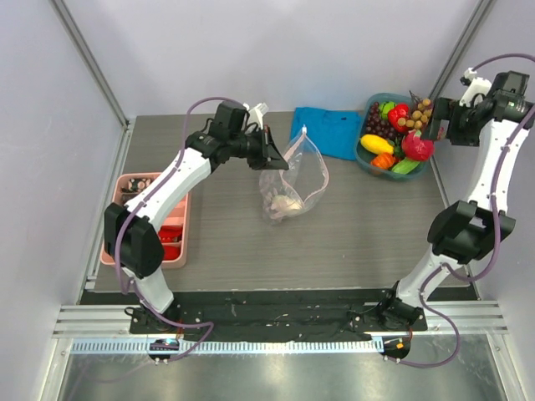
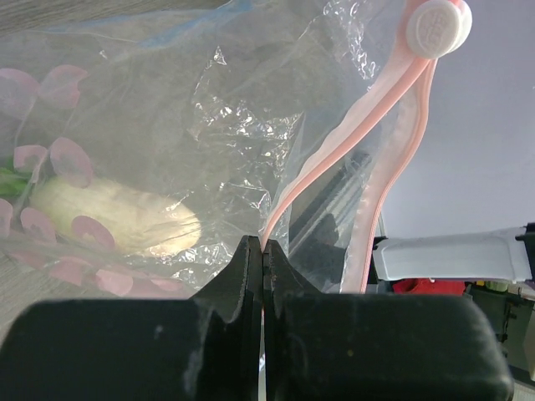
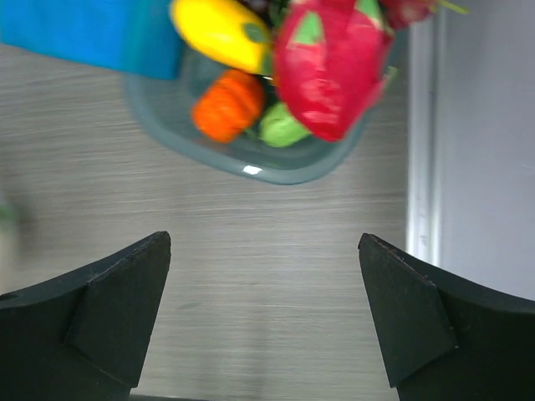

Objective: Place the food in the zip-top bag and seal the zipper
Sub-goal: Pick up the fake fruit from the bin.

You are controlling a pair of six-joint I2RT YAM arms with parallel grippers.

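Pink zipper (image 2: pixel 334 138) pinched in left end effector (image 2: pixel 262 252).

Left arm (image 1: pixel 167 188) stretches to upper centre of frame, left gripper (image 1: pixel 272 155) fingers pressed flat together, pinching zipper (image 2: pixel 311 171). Right arm (image 1: pixel 489 167) folds high at upper right, right gripper (image 3: pixel 263 251) fingers spread wide.

The grey bench (image 1: pixel 351 242) carries a pink tray (image 1: pixel 186 225) left, blue cloth (image 1: pixel 330 129) and teal fruit bowl (image 1: pixel 363 160) rear, clear bag (image 1: pixel 294 180) centre.
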